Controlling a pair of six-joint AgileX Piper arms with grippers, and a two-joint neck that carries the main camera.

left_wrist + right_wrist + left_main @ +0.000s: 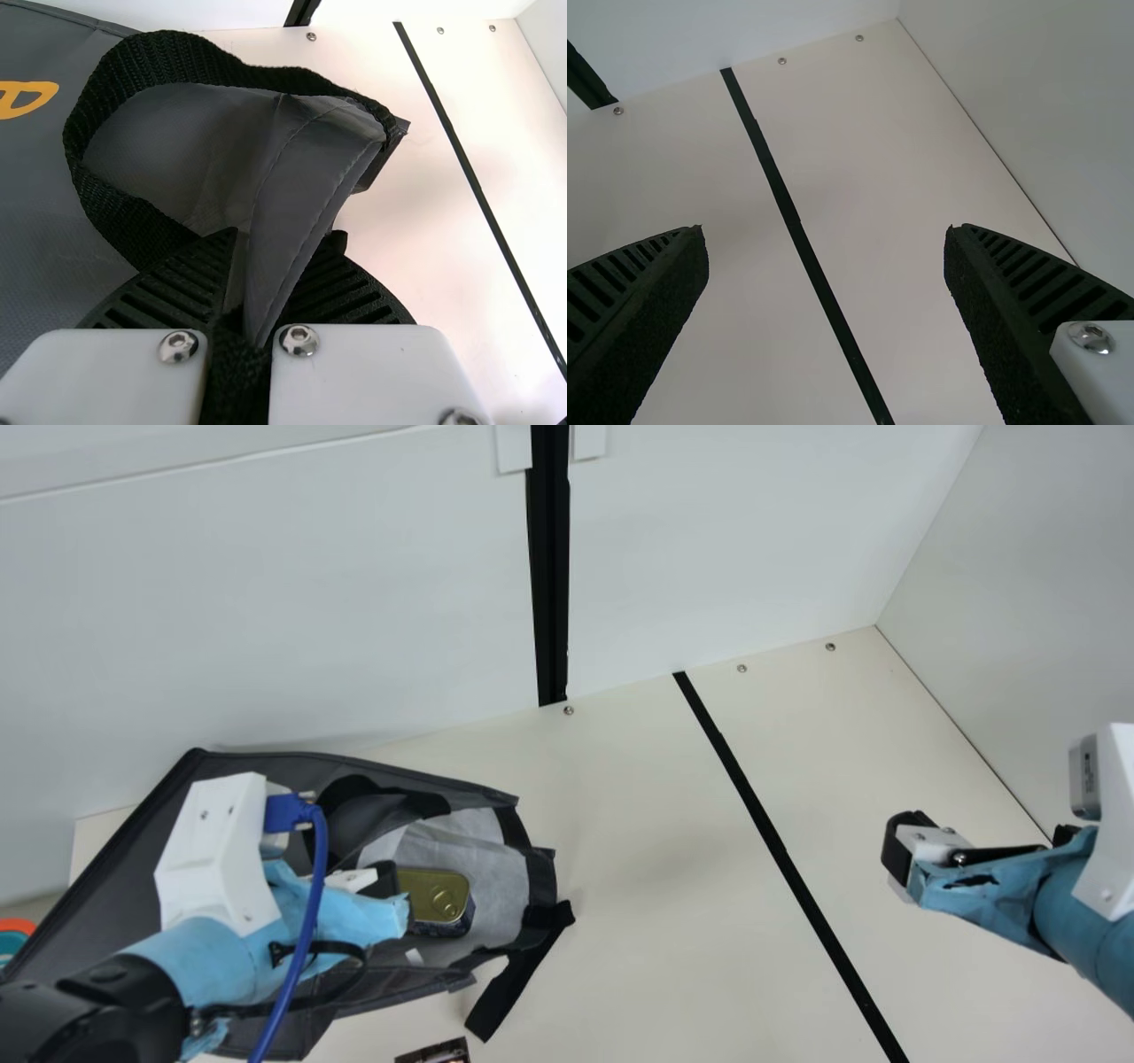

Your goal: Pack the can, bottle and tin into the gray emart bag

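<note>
Tin (434, 895) with a gold lid and a ring pull sits inside the gray bag (106, 886), against the pale lining (500, 872) just in from the open mouth, which faces the middle of the table (673, 921). The bag lies spread on its side near the back wall (266, 602), at the left of the main view. The left gripper (385, 879) reaches over the bag and is right beside the tin in that view. In its wrist view, the left gripper (282, 239) has its ribbed fingers closed on a fold of the bag's gray cloth, with black webbing caught low down between them, while a black handle (115, 80) loops up behind the fold. The right gripper (897, 855) hangs well apart from the bag, on the far side of the black line (771, 833) across the table. Seen from its own wrist, the right gripper (825, 230) has its fingers spread wide with nothing between them but a view of the tabletop. A black strap (523, 979) trails from the bag's mouth onto the table, and near it, cut off by the bottom edge of the main view, is a small dark printed item (434, 1052)
</note>
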